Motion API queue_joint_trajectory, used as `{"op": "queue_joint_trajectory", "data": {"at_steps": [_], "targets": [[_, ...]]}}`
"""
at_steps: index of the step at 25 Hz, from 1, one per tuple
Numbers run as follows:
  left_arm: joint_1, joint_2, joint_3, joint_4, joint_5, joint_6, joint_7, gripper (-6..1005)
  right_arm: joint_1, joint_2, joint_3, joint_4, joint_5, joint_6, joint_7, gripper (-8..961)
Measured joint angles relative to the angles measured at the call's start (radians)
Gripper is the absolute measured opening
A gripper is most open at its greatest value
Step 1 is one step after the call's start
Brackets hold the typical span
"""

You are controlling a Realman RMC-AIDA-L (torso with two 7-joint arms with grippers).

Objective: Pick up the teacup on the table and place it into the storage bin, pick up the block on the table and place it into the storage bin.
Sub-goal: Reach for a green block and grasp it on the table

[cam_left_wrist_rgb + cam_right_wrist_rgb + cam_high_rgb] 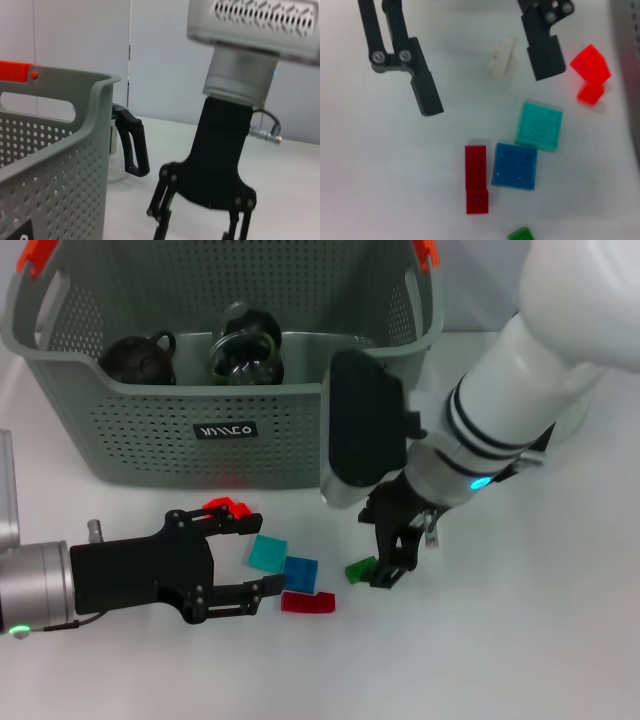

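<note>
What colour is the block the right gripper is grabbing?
Green. The right gripper is down at the green block, which shows best in the head view.

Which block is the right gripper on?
The green block, alone on the right of the cluster; the right gripper is at it. The teal, blue and two red blocks lie nearer the open left gripper.

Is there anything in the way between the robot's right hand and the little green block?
No, nothing visible. The right hand is down at the green block, its fingers right beside it. The other blocks lie off to the side, near the open left hand.
</note>
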Motion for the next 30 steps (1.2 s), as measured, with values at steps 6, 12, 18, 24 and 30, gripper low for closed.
{"op": "queue_joint_trajectory", "data": {"at_steps": [6,12,18,24,30], "targets": [[0.001,0.000,-0.001,0.000,0.000,-0.001,-0.001,758,0.015,0.001,-0.043,0.066,0.046,0.047,-0.001,732],[-0.001,0.000,-0.001,0.000,0.000,-0.002,-0.001,758,0.017,0.002,-0.080,0.110,0.081,0.108,-0.006,722],[-0.003,0.001,0.000,0.000,0.000,-0.002,-0.001,758,0.016,0.003,-0.090,0.130,0.101,0.141,0.001,713],[-0.003,0.003,-0.001,0.000,0.000,-0.002,-0.001,758,0.020,0.004,-0.094,0.159,0.118,0.161,0.002,703],[-0.003,0.003,-0.001,0.000,0.000,-0.002,-0.001,758,0.015,0.004,-0.095,0.165,0.122,0.160,0.011,621]]}}
